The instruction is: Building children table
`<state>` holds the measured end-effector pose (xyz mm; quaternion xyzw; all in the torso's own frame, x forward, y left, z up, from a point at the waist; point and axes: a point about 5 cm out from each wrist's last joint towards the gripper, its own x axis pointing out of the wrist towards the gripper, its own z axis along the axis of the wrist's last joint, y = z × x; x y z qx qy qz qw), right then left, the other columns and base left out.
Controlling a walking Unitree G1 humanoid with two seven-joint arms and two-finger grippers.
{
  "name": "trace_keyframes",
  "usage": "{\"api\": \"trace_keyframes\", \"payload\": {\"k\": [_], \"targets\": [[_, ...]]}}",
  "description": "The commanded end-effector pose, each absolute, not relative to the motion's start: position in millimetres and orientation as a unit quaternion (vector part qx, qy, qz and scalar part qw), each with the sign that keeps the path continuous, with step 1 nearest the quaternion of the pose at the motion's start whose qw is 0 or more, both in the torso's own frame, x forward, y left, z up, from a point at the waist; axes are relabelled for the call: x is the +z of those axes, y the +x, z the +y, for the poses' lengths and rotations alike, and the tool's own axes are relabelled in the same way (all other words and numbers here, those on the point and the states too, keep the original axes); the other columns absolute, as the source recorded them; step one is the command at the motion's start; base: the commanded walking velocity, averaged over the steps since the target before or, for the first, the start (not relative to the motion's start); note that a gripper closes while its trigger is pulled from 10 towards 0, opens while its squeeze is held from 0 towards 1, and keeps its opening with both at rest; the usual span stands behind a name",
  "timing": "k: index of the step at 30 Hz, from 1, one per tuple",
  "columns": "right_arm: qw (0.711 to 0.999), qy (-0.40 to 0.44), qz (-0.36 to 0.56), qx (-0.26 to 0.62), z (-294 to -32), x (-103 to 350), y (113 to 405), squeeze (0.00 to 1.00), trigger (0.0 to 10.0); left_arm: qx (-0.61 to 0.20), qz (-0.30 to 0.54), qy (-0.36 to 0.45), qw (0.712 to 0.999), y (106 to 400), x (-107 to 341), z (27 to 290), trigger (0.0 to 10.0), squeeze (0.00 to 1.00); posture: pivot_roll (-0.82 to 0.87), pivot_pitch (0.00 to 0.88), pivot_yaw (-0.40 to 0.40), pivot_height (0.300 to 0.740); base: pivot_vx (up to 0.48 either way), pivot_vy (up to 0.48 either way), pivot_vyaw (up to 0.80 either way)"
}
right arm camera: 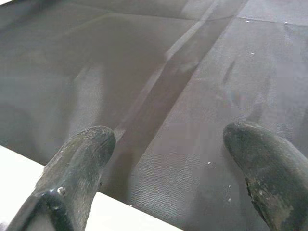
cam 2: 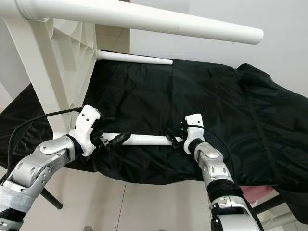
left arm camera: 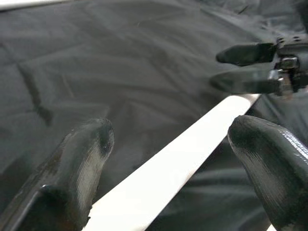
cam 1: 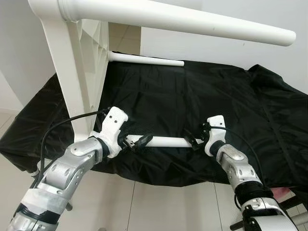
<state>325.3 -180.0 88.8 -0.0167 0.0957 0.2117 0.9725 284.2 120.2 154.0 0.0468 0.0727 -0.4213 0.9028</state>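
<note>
White cylindrical table leg (cam 1: 168, 141) lying on black crinkled cloth (cam 1: 202, 96), left gripper (cam 1: 137, 141) at one end, right gripper (cam 1: 195, 141) at other, left jaws spread around it, white upturned table frame (cam 1: 82, 62) beside.

I read this as a plain indoor room. Pale floor tiles (cam 1: 159, 202) lie beneath the black cloth (cam 1: 202, 101); a bare white wall (cam 1: 269, 19) rises behind the cloth.

the black cloth (cam 1: 192, 96) hides whatever lies under it. the upturned white table frame (cam 1: 79, 67) runs off the top edge. the pink thing (cam 1: 284, 195) is too cropped to identify. the lying leg's (cam 1: 168, 141) ends sit behind both end effectors' fingers.
</note>
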Motion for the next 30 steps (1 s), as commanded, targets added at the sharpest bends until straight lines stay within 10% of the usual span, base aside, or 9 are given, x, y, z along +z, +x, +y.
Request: {"api": "trace_keyframes", "payload": {"k": [1, 30], "targets": [[0.963, -0.017, 0.148, 0.225, -183.4, 68.2, 311.8, 0.0, 10.0, -0.413, 0.086, 0.053, 0.905, 283.8, 149.8, 123.3, 10.0, 0.0, -0.05, 0.019, -0.057, 0.74, 0.0, 0.0, 0.0], [0.978, -0.051, -0.193, 0.057, -188.6, 162.7, 295.2, 0.0, 10.0, -0.34, 0.056, 0.028, 0.938, 266.7, 161.1, 120.6, 10.0, 0.0, -0.01, 0.032, -0.031, 0.74, 0.0, 0.0, 0.0]]}}
